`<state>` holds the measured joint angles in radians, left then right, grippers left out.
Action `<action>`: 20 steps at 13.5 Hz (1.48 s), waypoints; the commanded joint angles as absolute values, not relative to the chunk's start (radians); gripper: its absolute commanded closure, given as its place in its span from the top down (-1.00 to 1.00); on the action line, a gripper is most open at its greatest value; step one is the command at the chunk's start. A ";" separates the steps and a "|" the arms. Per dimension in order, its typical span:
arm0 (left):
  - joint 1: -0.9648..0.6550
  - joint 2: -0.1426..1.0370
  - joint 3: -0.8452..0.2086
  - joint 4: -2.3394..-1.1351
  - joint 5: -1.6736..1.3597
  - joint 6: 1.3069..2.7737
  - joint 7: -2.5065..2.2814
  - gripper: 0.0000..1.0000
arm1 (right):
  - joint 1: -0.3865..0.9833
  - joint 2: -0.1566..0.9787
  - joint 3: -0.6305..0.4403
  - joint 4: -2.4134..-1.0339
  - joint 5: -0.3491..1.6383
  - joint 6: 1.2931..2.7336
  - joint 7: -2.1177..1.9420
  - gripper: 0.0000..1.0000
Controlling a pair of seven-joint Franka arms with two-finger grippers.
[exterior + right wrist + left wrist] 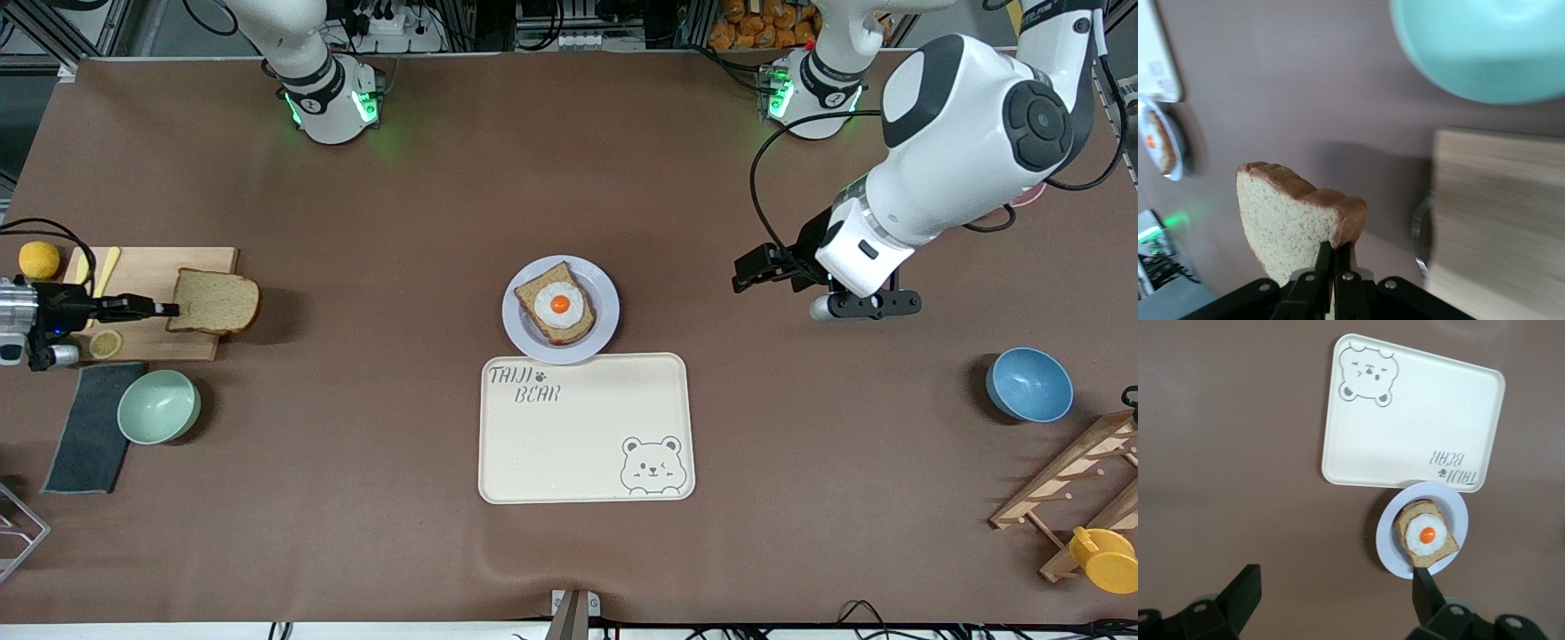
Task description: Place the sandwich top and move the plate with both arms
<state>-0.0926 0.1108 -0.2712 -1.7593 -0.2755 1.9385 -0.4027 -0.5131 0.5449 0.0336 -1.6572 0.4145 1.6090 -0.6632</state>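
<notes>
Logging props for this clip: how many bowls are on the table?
2. A green bowl lies beside the cutting board at the right arm's end; a blue bowl lies at the left arm's end.

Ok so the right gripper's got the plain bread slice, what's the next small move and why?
Probably carry the sandwich top across toward the plate. The right gripper is shut on the slice's edge, lifted over the cutting board, while the egg-topped slice on the plate is still uncovered. The left gripper waits open over bare table.
</notes>
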 commanded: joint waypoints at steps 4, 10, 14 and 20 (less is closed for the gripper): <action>-0.077 0.048 -0.293 -1.896 -0.239 2.046 -0.453 1.00 | -0.375 0.508 0.031 -1.675 0.547 1.575 -0.556 -1.00; -0.061 0.044 -0.293 -1.936 -0.270 2.102 -0.336 1.00 | -0.192 0.411 0.031 -1.791 0.675 1.698 -0.419 -1.00; -0.060 0.060 -0.291 -1.936 -0.288 2.155 -0.229 1.00 | -0.066 0.377 0.031 -1.850 0.762 1.801 -0.338 -1.00; -0.058 0.072 -0.291 -1.937 -0.353 2.183 -0.109 1.00 | 0.136 0.357 0.031 -1.916 0.870 1.982 -0.266 -1.00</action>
